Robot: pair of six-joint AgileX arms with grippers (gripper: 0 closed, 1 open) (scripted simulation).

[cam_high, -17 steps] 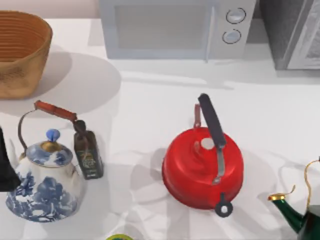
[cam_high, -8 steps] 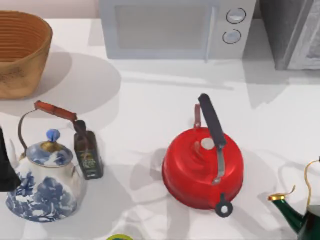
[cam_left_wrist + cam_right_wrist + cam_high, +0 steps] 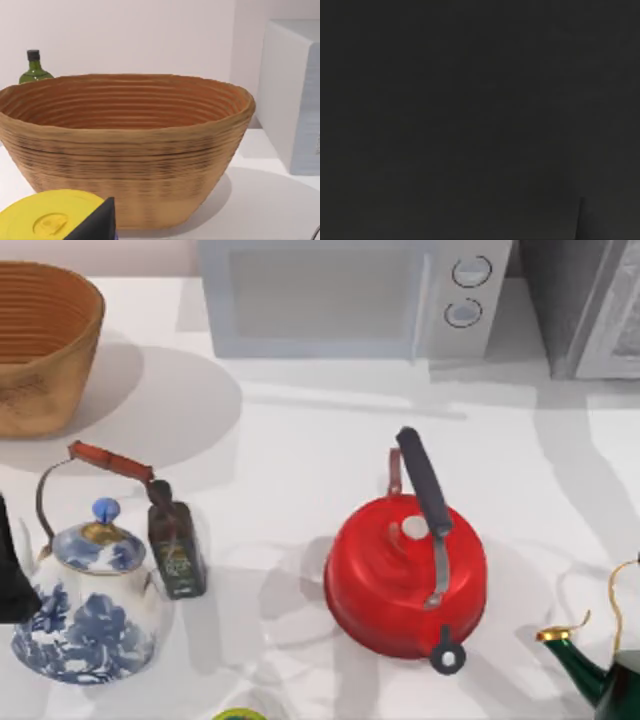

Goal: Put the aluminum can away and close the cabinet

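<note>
The aluminum can is out of view. The grey cabinet [image 3: 575, 300] stands at the back right corner of the table, and I cannot tell how its door stands. My left arm [image 3: 10, 575] is a dark shape parked at the table's left edge, beside the blue-and-white teapot. One dark fingertip [image 3: 97, 225] of that arm's gripper pokes into the left wrist view, in front of the woven basket [image 3: 125, 145]. The right wrist view is dark.
A white microwave [image 3: 350, 295] stands at the back, the basket [image 3: 40, 345] at back left. A blue-and-white teapot [image 3: 90, 605], dark glass bottle [image 3: 175, 545], red kettle [image 3: 405, 575] and green kettle [image 3: 600, 670] crowd the front. A yellow lid [image 3: 50, 220] lies near my left gripper.
The shadow on the table's right side, below the cabinet, has slid to the right and forward. None of the objects on the table has moved, nor has the left arm.
</note>
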